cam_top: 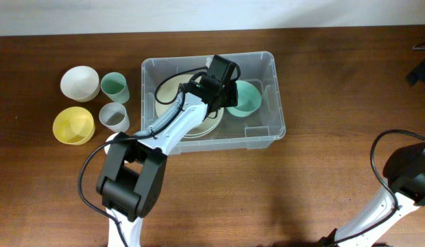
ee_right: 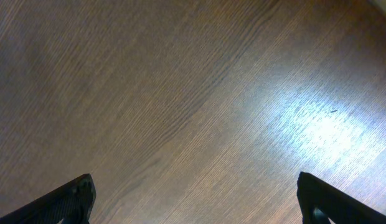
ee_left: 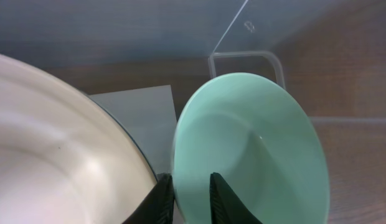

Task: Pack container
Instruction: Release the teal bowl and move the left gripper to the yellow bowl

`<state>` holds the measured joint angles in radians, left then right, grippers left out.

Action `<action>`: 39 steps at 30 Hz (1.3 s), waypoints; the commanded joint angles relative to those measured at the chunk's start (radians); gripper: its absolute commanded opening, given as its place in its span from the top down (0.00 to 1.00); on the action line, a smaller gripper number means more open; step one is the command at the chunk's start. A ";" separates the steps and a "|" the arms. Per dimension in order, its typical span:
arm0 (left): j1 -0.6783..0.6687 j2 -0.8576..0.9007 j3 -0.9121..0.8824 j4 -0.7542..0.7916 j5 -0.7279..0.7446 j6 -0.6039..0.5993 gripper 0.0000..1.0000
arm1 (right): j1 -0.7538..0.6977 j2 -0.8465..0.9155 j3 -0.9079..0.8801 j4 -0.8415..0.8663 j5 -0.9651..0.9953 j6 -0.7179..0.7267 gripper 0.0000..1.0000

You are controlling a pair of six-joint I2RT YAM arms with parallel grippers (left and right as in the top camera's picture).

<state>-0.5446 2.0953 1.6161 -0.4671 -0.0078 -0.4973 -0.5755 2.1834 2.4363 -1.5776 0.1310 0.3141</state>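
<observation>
The clear rectangular container stands at the table's middle. In it lie a large cream bowl at the left and a mint-green bowl at the right. My left gripper reaches down into the container. In the left wrist view its fingers straddle the near rim of the green bowl, slightly apart and opening, with the cream bowl just to the left. The white label shows on the container's base. My right gripper is wide open over bare wood, at the overhead view's right edge.
Left of the container stand a white bowl, a green cup, a grey cup and a yellow bowl. The container's wall rises behind the green bowl.
</observation>
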 commanded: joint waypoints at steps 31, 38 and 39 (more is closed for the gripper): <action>0.604 0.021 0.917 -0.999 -0.261 0.005 0.01 | -0.008 0.013 -0.003 0.000 0.012 0.004 0.01; 0.846 0.068 0.851 -1.057 -0.137 -0.019 0.01 | -0.008 0.013 -0.003 0.000 0.012 0.004 0.01; 0.867 0.079 0.832 -1.067 -0.115 -0.032 0.01 | -0.008 0.013 -0.003 0.000 0.012 0.004 0.01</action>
<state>0.2615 2.1258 2.4973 -1.5127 -0.2104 -0.4850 -0.5755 2.1834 2.4363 -1.5776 0.1314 0.3141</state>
